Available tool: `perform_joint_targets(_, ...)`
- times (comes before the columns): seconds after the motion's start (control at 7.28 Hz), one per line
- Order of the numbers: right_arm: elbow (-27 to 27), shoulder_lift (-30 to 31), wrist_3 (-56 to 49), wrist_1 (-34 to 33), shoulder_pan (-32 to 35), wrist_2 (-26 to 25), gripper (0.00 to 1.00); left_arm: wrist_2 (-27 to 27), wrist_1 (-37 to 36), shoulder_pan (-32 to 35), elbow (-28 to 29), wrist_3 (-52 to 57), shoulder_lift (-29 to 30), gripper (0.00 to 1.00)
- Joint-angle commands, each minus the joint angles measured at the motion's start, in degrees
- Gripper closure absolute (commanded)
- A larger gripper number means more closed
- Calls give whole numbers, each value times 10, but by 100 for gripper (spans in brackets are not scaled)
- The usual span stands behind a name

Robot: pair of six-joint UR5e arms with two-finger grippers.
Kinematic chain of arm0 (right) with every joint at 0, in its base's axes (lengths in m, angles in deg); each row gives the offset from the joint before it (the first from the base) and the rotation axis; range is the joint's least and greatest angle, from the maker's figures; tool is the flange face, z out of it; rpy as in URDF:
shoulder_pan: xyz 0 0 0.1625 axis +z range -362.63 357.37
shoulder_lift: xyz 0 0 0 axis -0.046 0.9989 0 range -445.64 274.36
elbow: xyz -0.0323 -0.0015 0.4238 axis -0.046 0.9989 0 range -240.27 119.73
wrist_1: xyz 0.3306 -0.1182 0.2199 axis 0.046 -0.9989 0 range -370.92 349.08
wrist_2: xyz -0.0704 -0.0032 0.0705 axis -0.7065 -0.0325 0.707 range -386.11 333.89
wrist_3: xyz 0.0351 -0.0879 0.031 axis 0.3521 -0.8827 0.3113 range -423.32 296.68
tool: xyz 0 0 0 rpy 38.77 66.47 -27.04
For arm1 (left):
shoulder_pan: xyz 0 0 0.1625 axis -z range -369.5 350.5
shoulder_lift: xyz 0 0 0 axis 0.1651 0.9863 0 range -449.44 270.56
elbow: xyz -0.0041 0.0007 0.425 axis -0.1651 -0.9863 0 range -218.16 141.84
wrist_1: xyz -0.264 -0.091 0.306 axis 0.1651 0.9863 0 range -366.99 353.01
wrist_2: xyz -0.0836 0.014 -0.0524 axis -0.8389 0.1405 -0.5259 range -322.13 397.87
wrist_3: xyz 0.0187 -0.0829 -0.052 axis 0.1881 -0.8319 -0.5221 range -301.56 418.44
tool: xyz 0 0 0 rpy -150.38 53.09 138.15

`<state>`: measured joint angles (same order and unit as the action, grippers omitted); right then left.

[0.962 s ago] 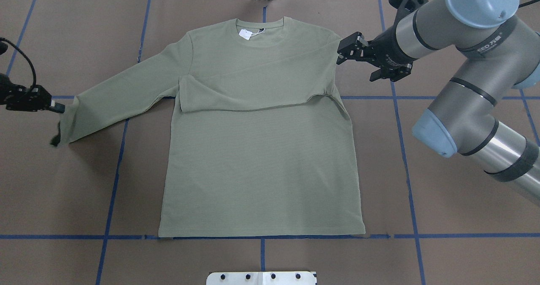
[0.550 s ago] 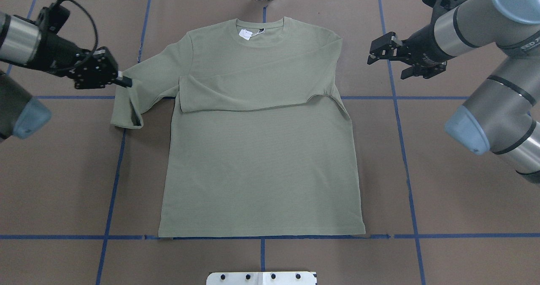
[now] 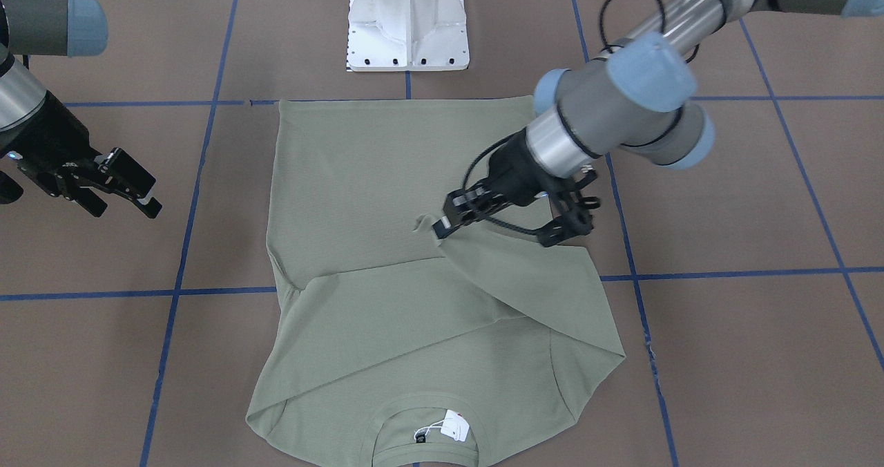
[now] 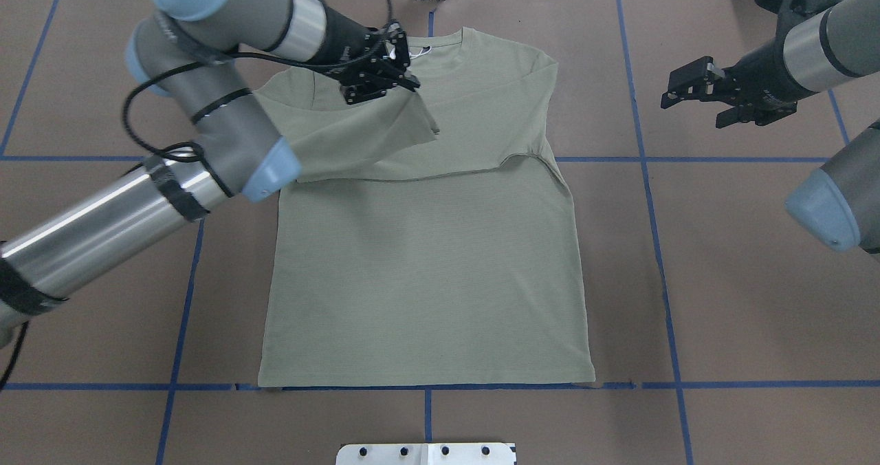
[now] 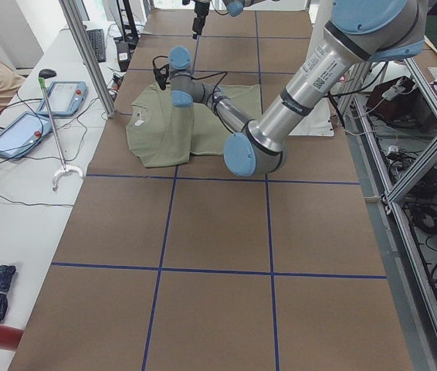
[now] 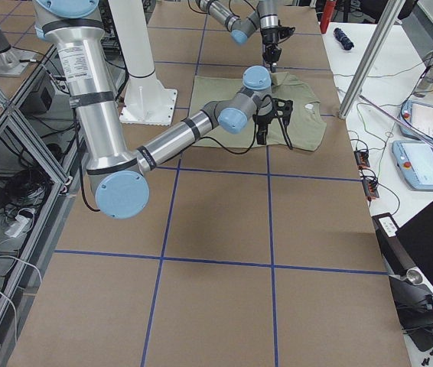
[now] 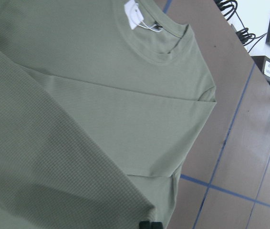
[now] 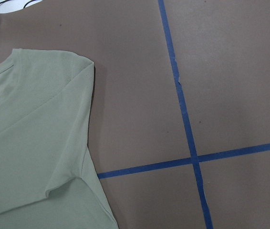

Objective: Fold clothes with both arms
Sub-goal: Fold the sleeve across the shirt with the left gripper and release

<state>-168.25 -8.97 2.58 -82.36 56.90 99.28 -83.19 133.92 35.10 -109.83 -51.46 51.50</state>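
The sage-green shirt (image 4: pixel 426 265) lies flat on the brown table, collar toward the far edge. One sleeve (image 4: pixel 412 155) lies folded across the chest. My left gripper (image 4: pixel 411 83) hangs over the chest just below the collar, shut on the cuff of the other sleeve (image 3: pixel 483 260), which drapes from it back to the shoulder. The white tag (image 3: pixel 456 425) shows at the collar (image 7: pixel 161 47). My right gripper (image 4: pixel 691 111) stands open over bare table to the right of the shirt, holding nothing. Its wrist view shows the shirt's shoulder (image 8: pixel 30 143).
The white pedestal base (image 3: pixel 407 25) stands at the near edge behind the hem. Blue tape lines (image 4: pixel 653 197) grid the brown cover. A side table with tablets (image 5: pixel 18 127) and a person's arm runs along the far side.
My left gripper has carried the sleeve cuff from the table's left side across onto the chest. My right gripper has drawn back to the right, away from the shoulder.
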Motion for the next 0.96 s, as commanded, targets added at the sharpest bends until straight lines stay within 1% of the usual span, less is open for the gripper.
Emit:
perform_joint_targets(0.0, 0, 5, -3, 0, 2, 0, 0, 140, 0, -73, 126, -5, 110, 100)
perform_joint_targets(0.14, 1, 6, -2, -1, 4, -3, 0, 162, 5, -86, 151, -3, 124, 100)
perform_joint_targets(0.27, 1, 14, -3, 0, 9, -8, 0, 205, 36, -105, 199, -3, 150, 100)
perform_joint_targets(0.82, 0, 28, -13, 0, 23, -8, 0, 230, 83, -125, 246, -2, 164, 100)
